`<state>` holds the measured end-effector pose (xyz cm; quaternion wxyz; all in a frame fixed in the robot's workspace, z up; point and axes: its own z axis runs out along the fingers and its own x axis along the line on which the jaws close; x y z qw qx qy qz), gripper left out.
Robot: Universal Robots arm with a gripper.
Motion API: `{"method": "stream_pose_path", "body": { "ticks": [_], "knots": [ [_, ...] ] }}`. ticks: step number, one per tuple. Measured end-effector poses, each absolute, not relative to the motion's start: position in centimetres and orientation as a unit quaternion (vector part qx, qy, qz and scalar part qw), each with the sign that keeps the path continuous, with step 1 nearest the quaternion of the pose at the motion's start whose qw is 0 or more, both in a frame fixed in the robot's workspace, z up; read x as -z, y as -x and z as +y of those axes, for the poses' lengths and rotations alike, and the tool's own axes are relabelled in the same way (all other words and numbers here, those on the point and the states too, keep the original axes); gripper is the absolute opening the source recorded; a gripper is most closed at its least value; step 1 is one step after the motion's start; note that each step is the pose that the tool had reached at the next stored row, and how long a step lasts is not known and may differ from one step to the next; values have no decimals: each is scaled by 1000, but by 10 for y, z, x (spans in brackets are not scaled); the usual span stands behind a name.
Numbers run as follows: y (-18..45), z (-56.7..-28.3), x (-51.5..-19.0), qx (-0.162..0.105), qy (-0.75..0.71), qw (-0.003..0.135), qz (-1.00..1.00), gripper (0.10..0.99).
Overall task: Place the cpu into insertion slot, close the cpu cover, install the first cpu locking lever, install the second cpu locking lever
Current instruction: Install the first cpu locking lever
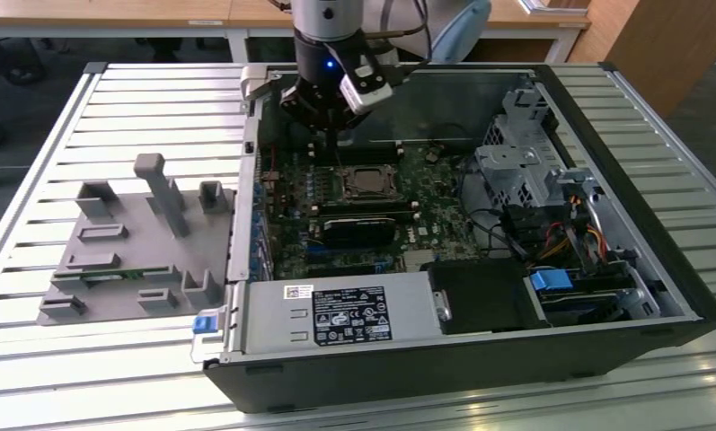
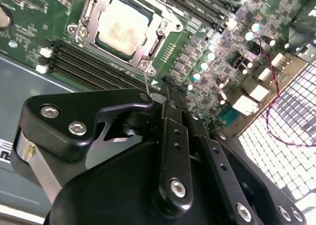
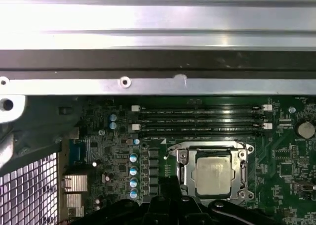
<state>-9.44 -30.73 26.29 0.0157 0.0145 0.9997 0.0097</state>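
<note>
The cpu [image 1: 364, 182] lies flat in the insertion slot on the green board, which it hides; its dull silvery top shows in both wrist views [image 2: 123, 24] [image 3: 212, 174]. The cpu cover [image 3: 183, 171] is folded down around it as a silvery frame [image 2: 148, 57]. My gripper [image 1: 336, 135] hangs over the board just beyond the socket's far side, its black fingers [image 2: 170, 136] drawn together at the tips [image 2: 167, 89]. A thin metal lever rod [image 2: 146, 82] stands up right beside those tips. It is not pinched.
The open computer case [image 1: 645, 269] lies on a slatted table. Memory slots [image 3: 197, 118] run beside the socket, and a long black card [image 1: 358, 224] sits on its near side. The exterior view also shows a drive cage [image 1: 525, 171], a power supply [image 1: 333, 314] and a grey fixture [image 1: 142, 233].
</note>
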Motion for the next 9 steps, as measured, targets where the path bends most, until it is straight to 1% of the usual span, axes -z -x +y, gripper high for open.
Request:
{"method": "stream_pose_path", "body": {
  "ticks": [9],
  "knots": [
    [103, -301, -258, -10, -15, 16, 1000, 106]
  ]
}}
